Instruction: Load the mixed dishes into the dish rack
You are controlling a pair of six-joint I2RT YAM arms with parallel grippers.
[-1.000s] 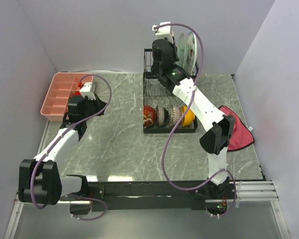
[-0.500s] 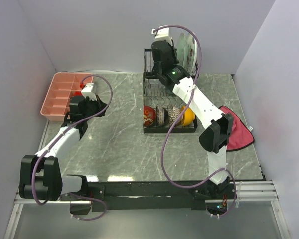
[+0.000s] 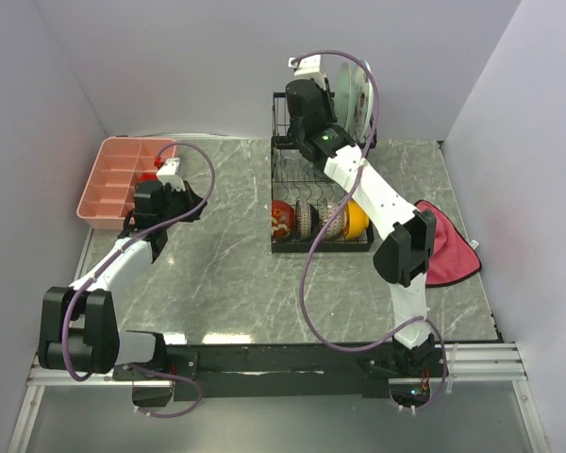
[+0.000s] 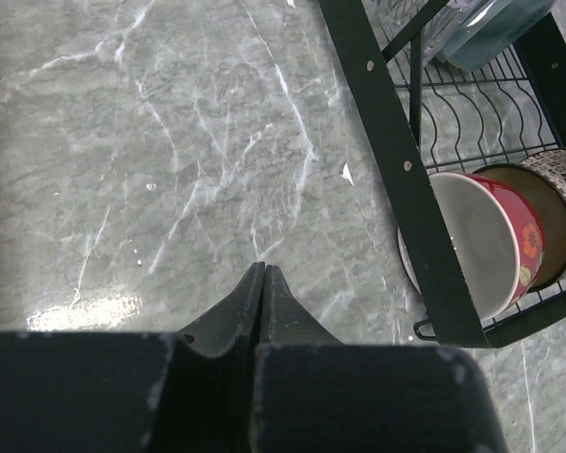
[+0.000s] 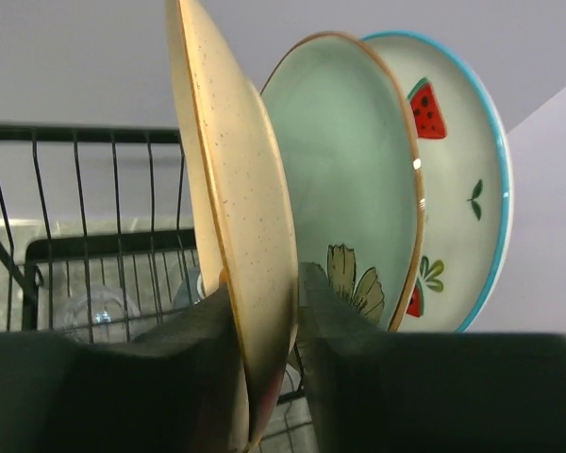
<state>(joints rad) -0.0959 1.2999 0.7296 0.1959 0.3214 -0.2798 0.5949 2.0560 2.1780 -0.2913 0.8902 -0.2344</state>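
The black wire dish rack stands at the back middle of the table. My right gripper is opening around the rim of the tan plate, upright over the rack's upper tier. Beside it stand the mint floral plate and the watermelon-print plate. A clear glass lies in the upper basket below. Bowls stand on edge in the lower tray: a red-and-white one, a brown one, a patterned one and an orange one. My left gripper is shut and empty above the table, left of the rack.
A pink compartment tray sits at the back left, close behind the left arm. A red cloth lies to the right of the rack, beside the right arm's elbow. Grey walls close in the table on three sides.
The right gripper with the tan plate has shifted slightly down at the rack's upper tier. The left arm has edged a little to the right.
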